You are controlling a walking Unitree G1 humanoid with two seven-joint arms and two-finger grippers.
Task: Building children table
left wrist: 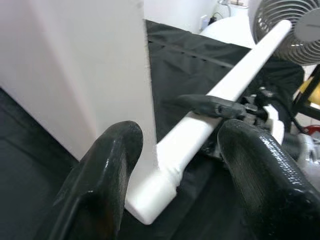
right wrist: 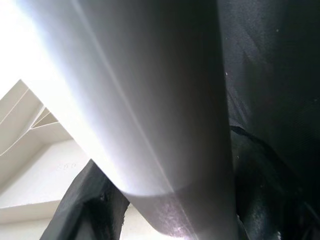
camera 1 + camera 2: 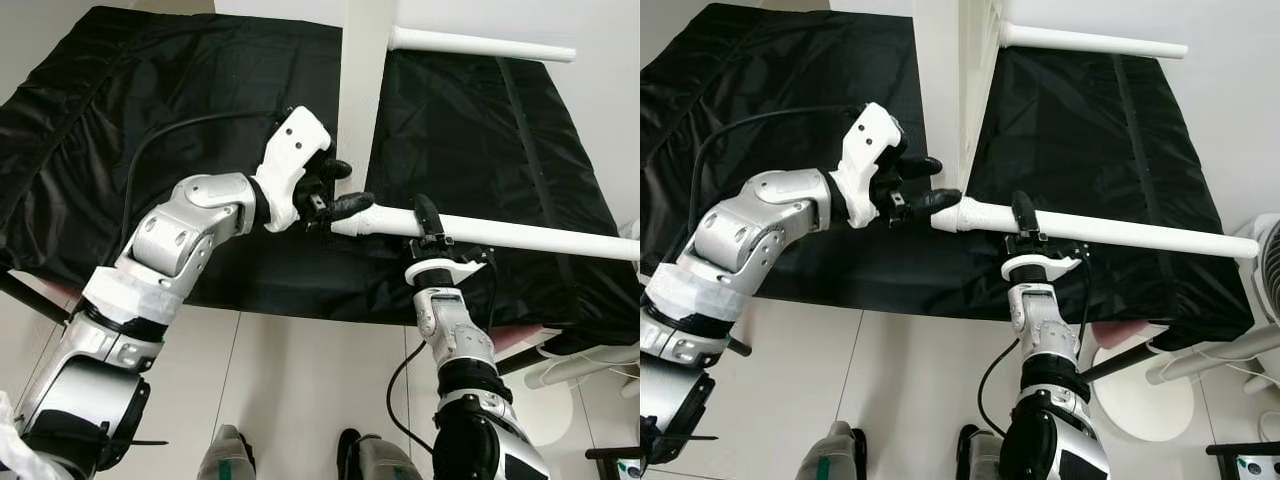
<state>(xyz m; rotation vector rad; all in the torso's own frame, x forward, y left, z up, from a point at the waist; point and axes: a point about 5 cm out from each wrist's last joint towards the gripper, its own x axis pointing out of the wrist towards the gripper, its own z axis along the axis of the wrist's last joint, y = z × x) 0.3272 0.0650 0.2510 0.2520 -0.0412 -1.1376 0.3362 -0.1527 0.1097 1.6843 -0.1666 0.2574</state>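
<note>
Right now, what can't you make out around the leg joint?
- Joint where the long white round table leg meets the white tabletop panel: the left gripper covers it in the eye views.
- Right gripper: fingers wrap the leg, far side hidden.
- Tabletop: cut off at the top edge.

White tabletop (image 3: 365,70) standing on edge, cut off by the top edge in both eye views; far end of the gripped table leg (image 3: 520,236) running out past the right edge of the left eye view; fan (image 1: 292,30) cropped at the left wrist view's corner; leg's joint with tabletop hidden behind left gripper (image 3: 335,190).
</note>
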